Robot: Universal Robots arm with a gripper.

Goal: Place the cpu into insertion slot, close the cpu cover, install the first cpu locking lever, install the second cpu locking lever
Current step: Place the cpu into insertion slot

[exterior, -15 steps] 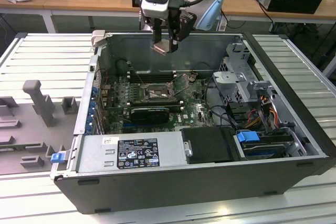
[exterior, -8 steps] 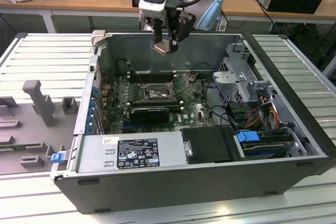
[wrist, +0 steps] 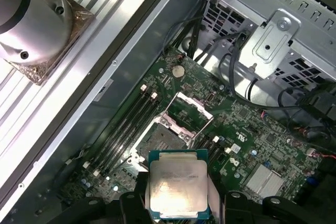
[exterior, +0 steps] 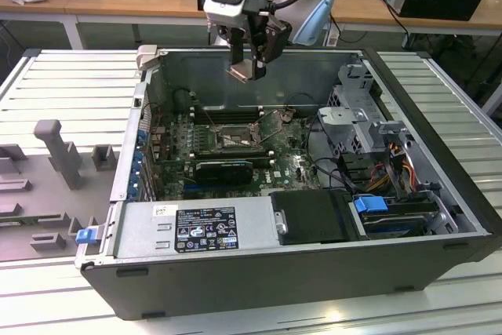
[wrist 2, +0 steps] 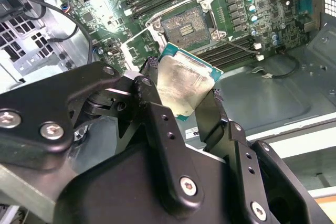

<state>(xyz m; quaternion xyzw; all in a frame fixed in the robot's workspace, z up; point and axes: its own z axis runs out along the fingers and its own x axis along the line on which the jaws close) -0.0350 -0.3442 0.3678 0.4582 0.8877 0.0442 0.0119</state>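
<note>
The gripper point(wrist 2: 182, 92) squeezes its two fingers point(wrist 2: 157, 119) shut on the cpu point(wrist 2: 189, 77), up above the insertion slot point(wrist 2: 186, 24).

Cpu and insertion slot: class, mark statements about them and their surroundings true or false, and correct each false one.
1. The end effector grips the cpu. True.
2. The cpu sits in the insertion slot. False: the slot is empty, and the cpu is held up above the motherboard.
3. The cpu cover is swung open, off the slot. True.
4. The computer case is closed on its upper side. False: it lies open, with the motherboard exposed.
</note>
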